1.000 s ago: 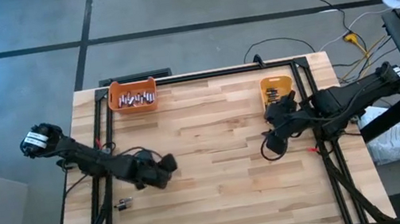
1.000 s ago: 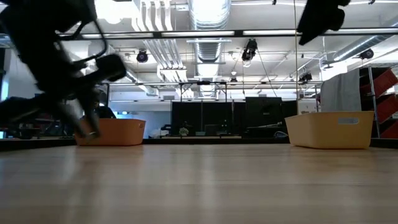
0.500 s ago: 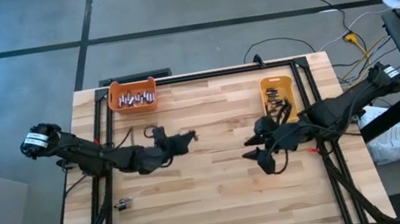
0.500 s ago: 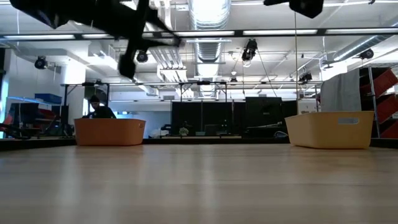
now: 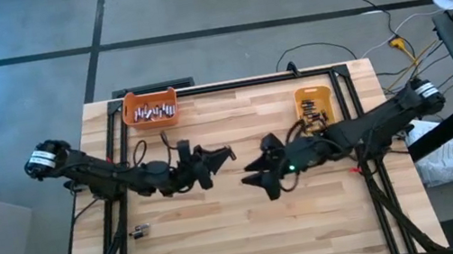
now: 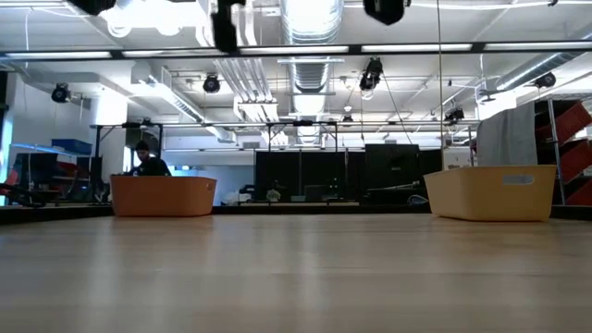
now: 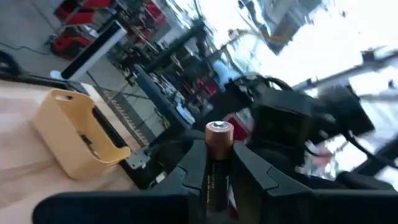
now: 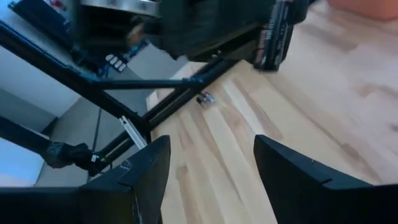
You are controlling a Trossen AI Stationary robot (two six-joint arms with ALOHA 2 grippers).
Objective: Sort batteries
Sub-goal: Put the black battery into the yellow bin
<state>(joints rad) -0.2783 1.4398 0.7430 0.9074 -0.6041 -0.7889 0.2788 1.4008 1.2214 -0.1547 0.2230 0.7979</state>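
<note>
Left end effector (image 7: 214,171) grips 1 dark battery (image 7: 216,163) above mid-table; right end effector (image 8: 211,168) gapes empty.

Industrial lab: exposed ceiling ducts (image 6: 310,23), strip lights, equipment racks (image 6: 324,171), concrete floor (image 5: 189,5).

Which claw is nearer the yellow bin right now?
Right. The right claw sits just inward of the yellow bin, toward table centre; the left claw is farther off, beyond it.
</note>
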